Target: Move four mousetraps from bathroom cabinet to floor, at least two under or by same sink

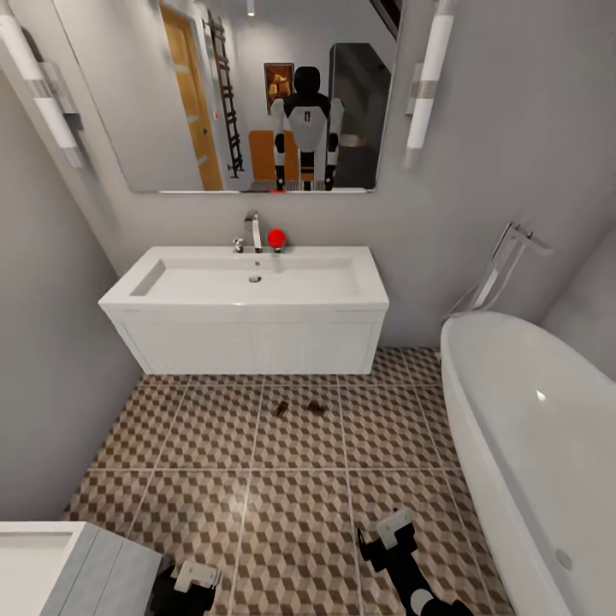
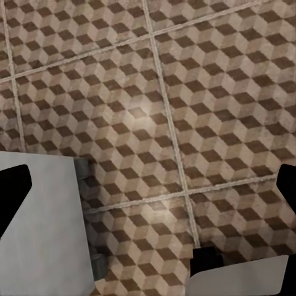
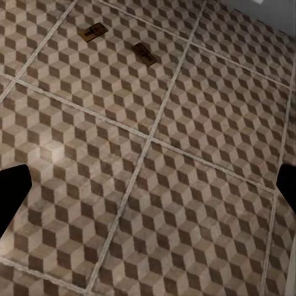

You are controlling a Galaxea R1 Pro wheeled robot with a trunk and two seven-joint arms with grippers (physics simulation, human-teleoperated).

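Two small flat brown wooden mousetraps (image 1: 281, 408) (image 1: 316, 408) lie side by side mid-frame on the cube-patterned tile floor (image 1: 299, 505), just before the white vanity sink (image 1: 248, 282). Both lie ahead of the right gripper (image 1: 389, 541), which is nearer than the left gripper (image 1: 190, 582); both grippers' fingers are spread and empty.

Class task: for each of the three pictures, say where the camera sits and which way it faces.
Head view: high, facing the sink, mirror and bathtub; both arms show below.
Left wrist view: looks down at the bathroom floor.
Right wrist view: looks down at two mousetraps.
Shared: head and right wrist views both show those mousetraps.
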